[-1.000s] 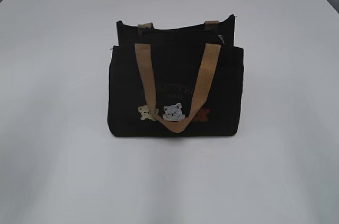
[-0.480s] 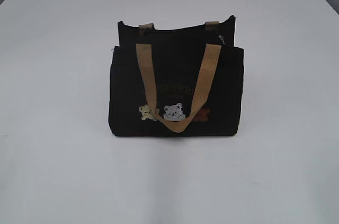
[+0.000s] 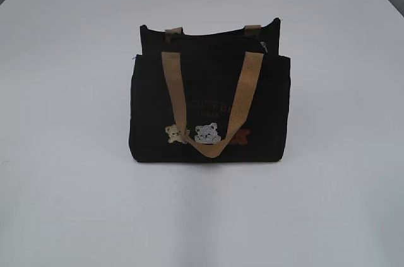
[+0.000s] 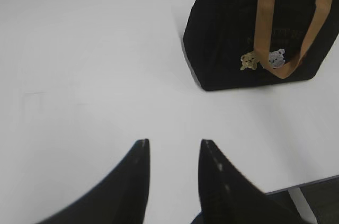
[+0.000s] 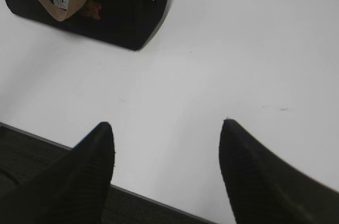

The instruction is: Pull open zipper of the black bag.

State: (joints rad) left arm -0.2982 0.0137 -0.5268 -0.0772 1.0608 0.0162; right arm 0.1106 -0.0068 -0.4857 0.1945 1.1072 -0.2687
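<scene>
The black bag (image 3: 209,106) stands upright mid-table, well ahead of both my grippers, its zipper (image 3: 214,35) running left to right along the top. My left gripper (image 4: 174,147) hangs part-open and empty over the table's near edge; my right gripper (image 5: 167,131) hangs wider, also empty. Neither looks nearer. Only the exterior view shows the silver pull (image 3: 263,47), at the bag's right end.

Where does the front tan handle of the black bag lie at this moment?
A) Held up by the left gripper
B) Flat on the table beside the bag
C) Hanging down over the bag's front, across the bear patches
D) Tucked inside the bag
C: the front tan handle droops in a loop over the black bag, reaching the bear patches; no gripper touches it.
</scene>
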